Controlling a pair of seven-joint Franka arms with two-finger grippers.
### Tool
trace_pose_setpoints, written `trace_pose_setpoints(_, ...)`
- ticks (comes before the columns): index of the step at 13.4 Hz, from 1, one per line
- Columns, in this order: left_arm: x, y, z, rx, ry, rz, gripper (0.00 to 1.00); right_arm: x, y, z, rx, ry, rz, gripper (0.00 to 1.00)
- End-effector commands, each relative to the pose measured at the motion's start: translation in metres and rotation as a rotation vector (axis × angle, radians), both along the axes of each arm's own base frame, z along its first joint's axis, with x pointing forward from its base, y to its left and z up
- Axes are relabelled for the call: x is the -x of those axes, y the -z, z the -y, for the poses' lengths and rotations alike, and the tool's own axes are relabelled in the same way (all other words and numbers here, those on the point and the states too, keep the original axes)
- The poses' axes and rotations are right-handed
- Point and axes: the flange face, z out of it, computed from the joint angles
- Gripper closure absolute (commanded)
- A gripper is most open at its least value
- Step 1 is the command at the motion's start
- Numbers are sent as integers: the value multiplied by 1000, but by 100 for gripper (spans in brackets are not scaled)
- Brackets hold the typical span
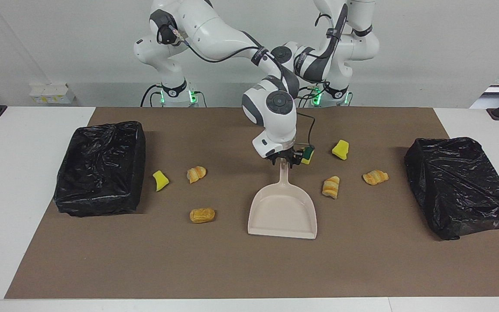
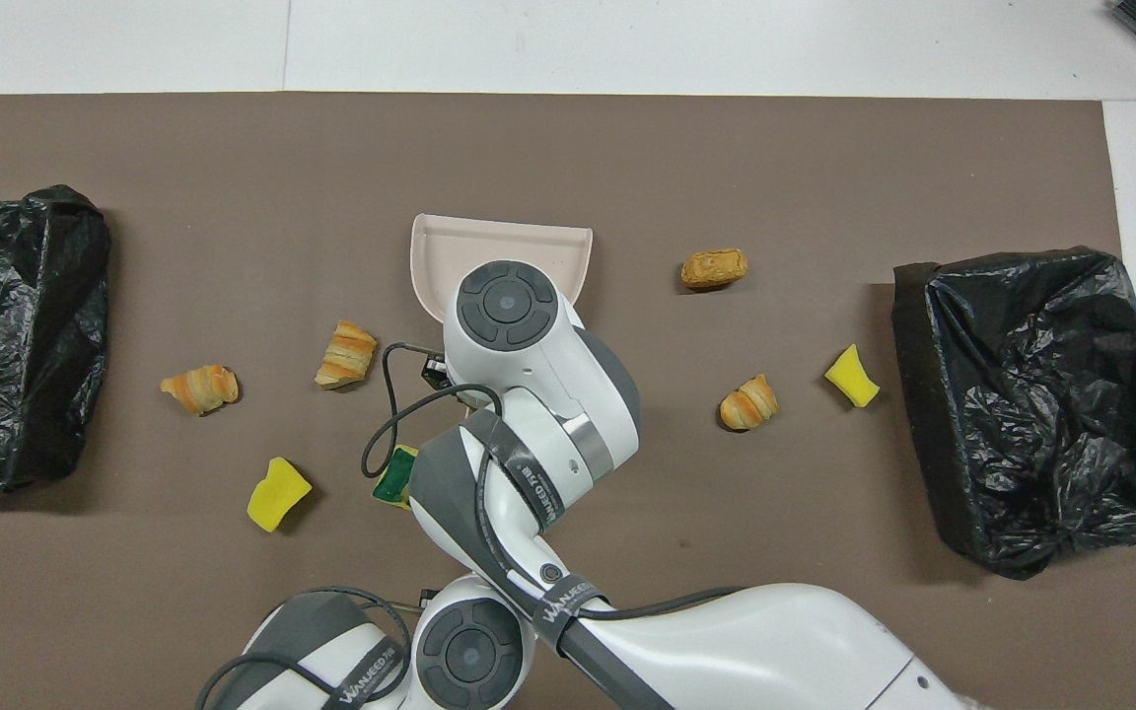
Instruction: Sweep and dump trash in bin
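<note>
Seven scraps of trash (image 1: pixel 202 215) lay scattered mid-bench between the black-bagged bins (image 1: pixel 100 167) at its ends. Right claw (image 1: pixel 283 161) sat at the dustpan (image 1: pixel 283 214) handle, grip untellable; it should seat squarely before lifting. Left claw, hidden, waited closed.

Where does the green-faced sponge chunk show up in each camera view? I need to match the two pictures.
Facing view: the green-faced sponge chunk sits just beside the top of the dustpan handle, partly covered by the right gripper.
Overhead view: green-faced sponge chunk peeks out from under the right arm.
Shared landmark: the dustpan.
</note>
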Motion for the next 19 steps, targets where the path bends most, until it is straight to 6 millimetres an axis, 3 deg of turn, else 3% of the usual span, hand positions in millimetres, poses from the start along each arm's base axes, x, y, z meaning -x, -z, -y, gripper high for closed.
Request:
trace_pose_setpoints(1, -11, -9, -5, 0, -7, -36, 100, 1, 1, -7, 6, -38, -2, 88)
trace_pose_setpoints(2, -13, -10, -6, 8, -17, -41, 88, -2, 2, -5, 3, -60, 4, 97)
trace_pose_setpoints(3, -14, -9, -5, 11, -22, -49, 70, -5, 1, -4, -3, -85, 12, 100)
trace_pose_setpoints(4, -14, -10, -6, 11, -24, -50, 64, -10, -7, -2, -14, -86, 24, 100)
trace_pose_setpoints(8, -14, -10, -6, 13, 0, -54, 52, -35, -42, 18, -73, -18, 54, 100)
trace_pose_setpoints(12, -6, -10, -6, -6, 72, -78, 44, -72, -80, 71, -235, 117, 32, 100)
trace_pose_setpoints(15, 4, -9, -9, -41, 128, -122, 45, -85, -108, 112, -264, -21, 96, 100)
trace_pose_setpoints(17, 13, -6, -6, -53, 146, -123, 45, -81, -114, 120, -239, -172, 106, 100)
trace_pose_setpoints(18, 13, -6, -6, -54, 149, -123, 50, -76, -114, 121, -223, -275, 115, 100)
trace_pose_setpoints(19, 11, -7, -6, -50, 154, -125, 64, -73, -112, 123, -207, -355, 120, 100)
